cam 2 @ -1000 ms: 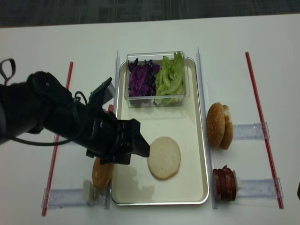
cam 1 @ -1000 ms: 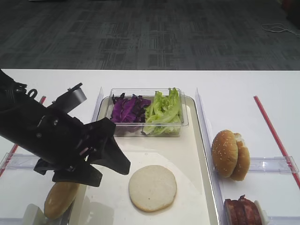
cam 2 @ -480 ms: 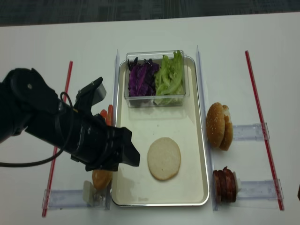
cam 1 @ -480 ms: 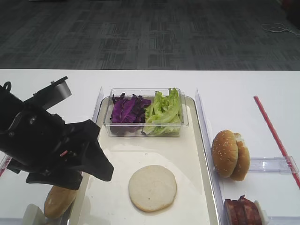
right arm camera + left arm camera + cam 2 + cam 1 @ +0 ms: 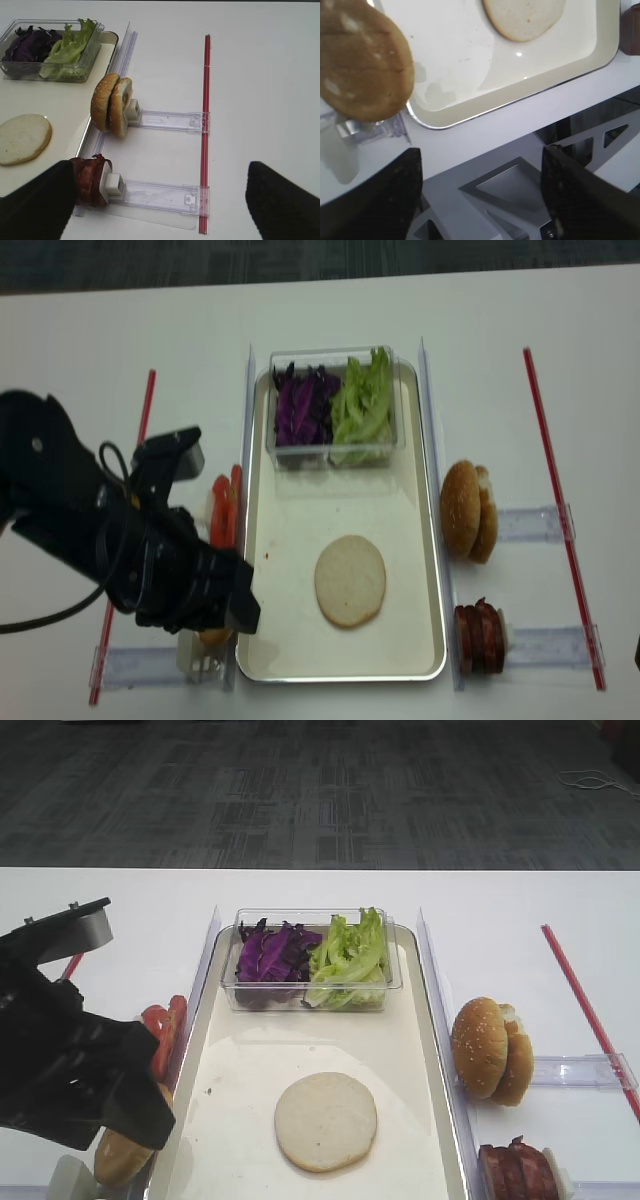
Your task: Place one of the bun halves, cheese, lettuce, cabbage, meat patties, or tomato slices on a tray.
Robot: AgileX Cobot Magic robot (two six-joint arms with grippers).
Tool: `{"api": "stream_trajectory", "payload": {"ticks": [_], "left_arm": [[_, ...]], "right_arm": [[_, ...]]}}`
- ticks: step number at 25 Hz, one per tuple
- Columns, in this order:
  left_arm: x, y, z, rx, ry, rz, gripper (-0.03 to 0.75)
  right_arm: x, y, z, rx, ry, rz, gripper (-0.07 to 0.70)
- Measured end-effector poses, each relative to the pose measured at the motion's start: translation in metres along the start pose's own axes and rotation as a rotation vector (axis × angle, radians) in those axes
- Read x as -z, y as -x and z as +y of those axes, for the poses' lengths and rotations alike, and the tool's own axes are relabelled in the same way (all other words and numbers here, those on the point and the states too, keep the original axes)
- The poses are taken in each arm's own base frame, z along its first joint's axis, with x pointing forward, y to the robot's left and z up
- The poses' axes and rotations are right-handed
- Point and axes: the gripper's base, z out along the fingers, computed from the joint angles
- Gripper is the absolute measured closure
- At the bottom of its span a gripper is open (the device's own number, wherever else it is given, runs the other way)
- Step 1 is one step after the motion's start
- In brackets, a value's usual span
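A plain bun half (image 5: 326, 1121) (image 5: 350, 579) lies cut face up on the cream tray (image 5: 420, 1050), apart from both grippers. At the tray's far end a clear box holds purple cabbage (image 5: 272, 952) and green lettuce (image 5: 348, 958). My left gripper (image 5: 480, 200) is open and empty, hanging past the tray's near left corner beside a golden bun half (image 5: 365, 60) on a rack. Tomato slices (image 5: 224, 510) stand left of the tray. My right gripper (image 5: 160, 205) is open and empty to the right of the meat patties (image 5: 90, 180). Cheese is out of view.
Sesame bun halves (image 5: 490, 1048) stand on edge in a clear rack right of the tray. Red strips (image 5: 585, 1005) (image 5: 145, 405) run along both sides of the table. My left arm (image 5: 110, 540) covers the near left. The table's front edge (image 5: 485, 145) is close.
My left arm has drawn back left and toward the front, off the tray, uncovering the tomato slices. The bun half on the tray has not moved.
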Motion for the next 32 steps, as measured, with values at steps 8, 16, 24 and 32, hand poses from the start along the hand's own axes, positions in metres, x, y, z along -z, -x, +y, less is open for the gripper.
{"api": "stream_trajectory", "payload": {"ticks": [8, 16, 24, 32], "left_arm": [[0.017, -0.013, 0.011, -0.031, 0.171, 0.048, 0.211], [0.041, -0.009, 0.014, -0.068, 0.312, -0.002, 0.211], [0.046, -0.007, 0.018, -0.058, 0.383, -0.021, 0.211], [0.051, -0.005, 0.028, -0.077, 0.505, -0.037, 0.211]], "right_arm": [[0.0, 0.0, 0.0, 0.0, 0.0, 0.0, -0.043], [0.0, 0.0, 0.0, 0.001, -0.001, 0.0, -0.043], [0.0, 0.0, 0.0, 0.001, -0.001, 0.0, -0.041], [0.0, 0.0, 0.0, 0.001, -0.001, 0.0, -0.04]]}}
